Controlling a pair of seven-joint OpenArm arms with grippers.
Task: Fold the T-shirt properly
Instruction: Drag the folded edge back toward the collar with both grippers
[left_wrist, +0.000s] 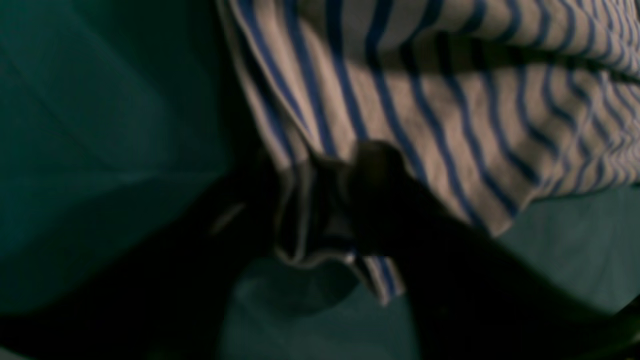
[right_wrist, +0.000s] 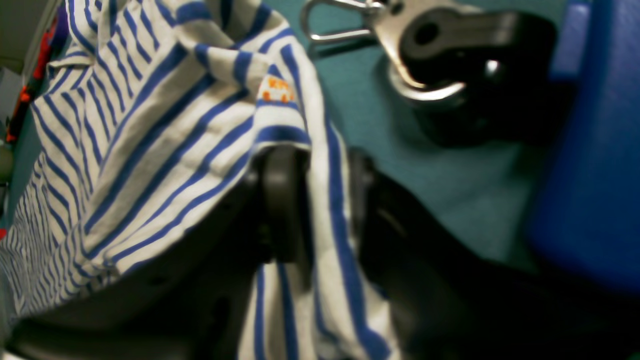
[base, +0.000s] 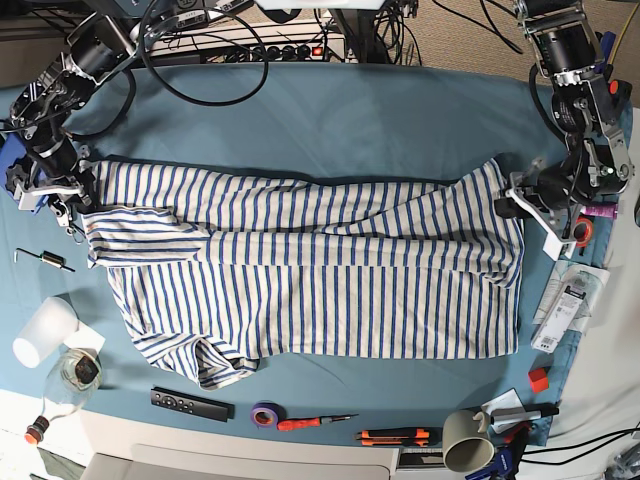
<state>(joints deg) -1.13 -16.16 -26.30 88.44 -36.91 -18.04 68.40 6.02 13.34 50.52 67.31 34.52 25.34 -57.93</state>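
Near edge of the teal table cloth (base: 330, 120): remote (base: 190, 403), purple tape roll (base: 264, 414), red-handled tools (base: 318, 422), mug (base: 462, 440), white cup (base: 42, 332) at the left. T-shirt (base: 320, 270) lies spread across mid-table, collar end toward base-view left, hem toward base-view right, bottom-left sleeve bunched, far edge lifted at both ends. Right gripper (right_wrist: 315, 200) at base-view left: jaws closing on a striped fold near the orange logo (right_wrist: 276, 90). Left gripper (left_wrist: 320, 200) at base-view right: dark and blurred in the wrist view, jaws closing on the shirt's edge, fabric bunched between them. Cables (base: 230, 40) at far edge.
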